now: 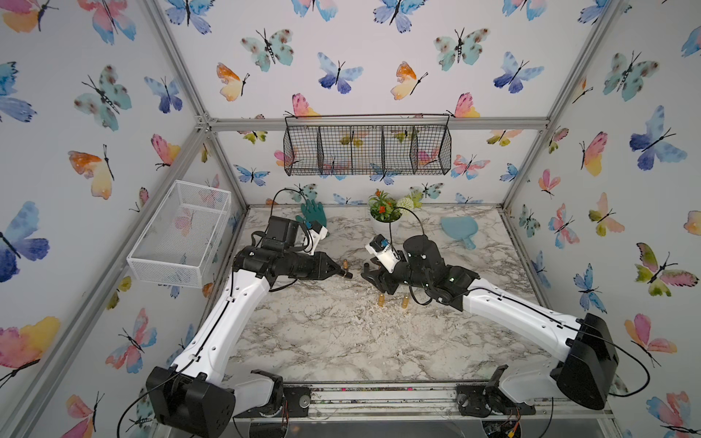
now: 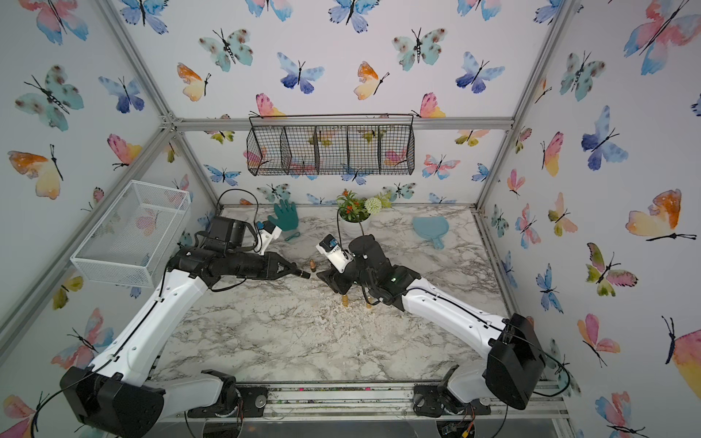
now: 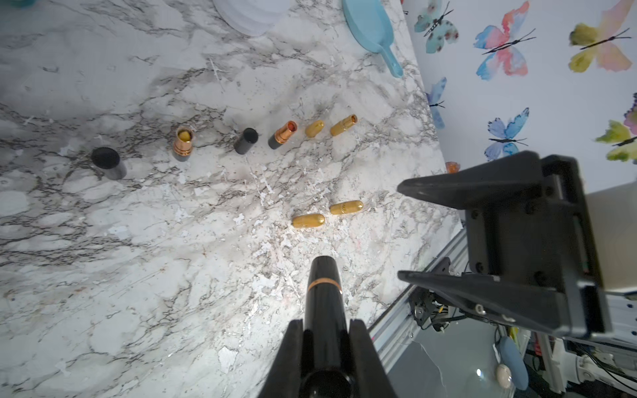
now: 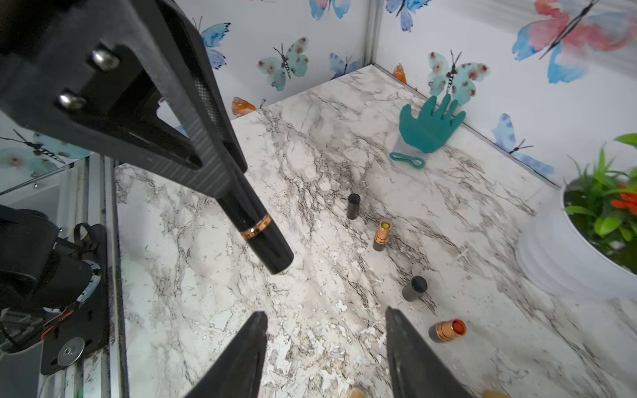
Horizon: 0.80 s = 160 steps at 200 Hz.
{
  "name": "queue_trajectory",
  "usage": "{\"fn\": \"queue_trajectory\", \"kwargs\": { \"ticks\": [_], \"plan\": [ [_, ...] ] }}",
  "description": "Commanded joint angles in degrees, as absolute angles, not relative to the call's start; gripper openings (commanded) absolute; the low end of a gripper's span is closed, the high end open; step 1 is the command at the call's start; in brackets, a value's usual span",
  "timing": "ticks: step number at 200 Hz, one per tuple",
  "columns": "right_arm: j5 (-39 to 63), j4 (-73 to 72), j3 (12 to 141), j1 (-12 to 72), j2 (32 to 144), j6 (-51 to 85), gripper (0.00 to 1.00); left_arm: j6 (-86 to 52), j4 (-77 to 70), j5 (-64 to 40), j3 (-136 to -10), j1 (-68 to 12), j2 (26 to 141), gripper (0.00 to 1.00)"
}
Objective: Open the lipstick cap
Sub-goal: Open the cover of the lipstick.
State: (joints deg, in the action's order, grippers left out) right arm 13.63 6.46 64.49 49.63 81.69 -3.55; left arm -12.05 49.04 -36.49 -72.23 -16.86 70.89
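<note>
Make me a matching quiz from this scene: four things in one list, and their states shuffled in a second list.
1. black lipstick
2. right gripper
3. teal glove
4. black wire basket

A. hung up high, empty
B. open, holding nothing
C. clamped in the left gripper
D. upright, fingers up

Pairs: 1-C, 2-B, 3-D, 4-A
</note>
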Motion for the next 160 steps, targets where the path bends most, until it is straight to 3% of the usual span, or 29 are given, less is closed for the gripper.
{"fn": "queue_trajectory", "kwargs": {
  "ticks": [1, 92, 140, 160],
  "plan": [
    [18.8, 8.1, 67.1, 50.3, 83.6, -5.4, 0.58, -12.9, 50.4, -43.1, -71.4, -15.7, 70.1, 0.11],
    [21.5, 8.6, 69.7, 51.3, 88.2, -7.4, 0.57, -12.3, 50.4, -46.4, -71.7, -15.1, 71.6, 0.11],
    [23.5, 7.6, 71.5, 51.4, 90.2, -7.4, 0.46, -12.0, 50.3, -47.0, -71.8, -15.1, 72.7, 0.06],
    [24.2, 7.5, 71.8, 51.5, 90.9, -7.5, 0.34, -11.9, 50.2, -46.7, -71.4, -15.2, 73.2, 0.04]
  ]
}}
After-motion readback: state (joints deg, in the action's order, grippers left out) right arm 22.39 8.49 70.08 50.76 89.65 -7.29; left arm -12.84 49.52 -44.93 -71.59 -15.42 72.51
